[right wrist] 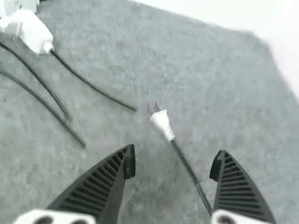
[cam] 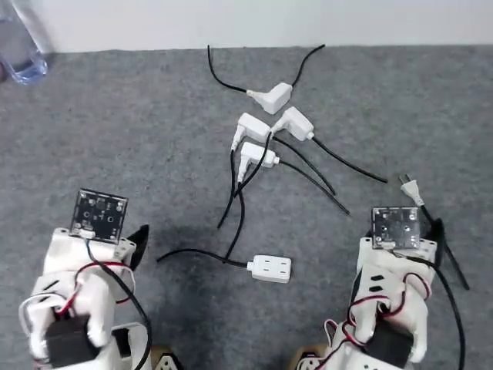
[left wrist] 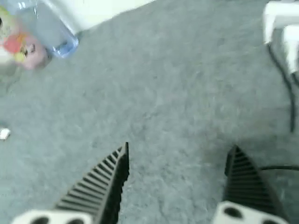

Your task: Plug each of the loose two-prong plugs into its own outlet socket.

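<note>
A loose white two-prong plug (cam: 410, 187) lies at the right on the grey carpet, its black cord trailing back toward the right arm. It lies just ahead of my open right gripper (right wrist: 173, 163) as the same plug (right wrist: 161, 121), prongs pointing away. A white outlet socket (cam: 269, 267) on a black cord rests between the two arms. Further out lies a cluster of white plug blocks (cam: 258, 127) with black cords. My left gripper (left wrist: 175, 158) is open over bare carpet, nothing between its fingers (left wrist: 112, 172). One white block (left wrist: 280, 18) shows off to its side.
A clear plastic bottle (cam: 19, 50) stands at the far left corner by the white wall, also seen as the bottle (left wrist: 56, 32). Black cords (cam: 239, 200) cross the middle of the carpet. Another white block (right wrist: 30, 28) lies far from the right gripper.
</note>
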Controlling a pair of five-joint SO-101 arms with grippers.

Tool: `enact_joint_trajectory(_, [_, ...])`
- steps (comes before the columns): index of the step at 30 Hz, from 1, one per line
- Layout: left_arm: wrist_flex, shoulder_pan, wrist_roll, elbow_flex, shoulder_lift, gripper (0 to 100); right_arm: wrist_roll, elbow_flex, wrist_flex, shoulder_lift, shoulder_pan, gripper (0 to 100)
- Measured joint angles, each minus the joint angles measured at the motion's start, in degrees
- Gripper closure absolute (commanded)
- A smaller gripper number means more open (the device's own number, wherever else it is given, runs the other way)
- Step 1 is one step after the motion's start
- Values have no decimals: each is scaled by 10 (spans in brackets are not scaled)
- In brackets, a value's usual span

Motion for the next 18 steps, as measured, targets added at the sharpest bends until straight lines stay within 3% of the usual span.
enact_joint_trajectory(11, [-46, -8, 0, 204, -92, 694, 7, -149, 120, -2, -1, 732])
enact_joint_trajectory(18, [-74, -8, 25, 305, -148, 694, 22, -331, 170, 154, -4, 732])
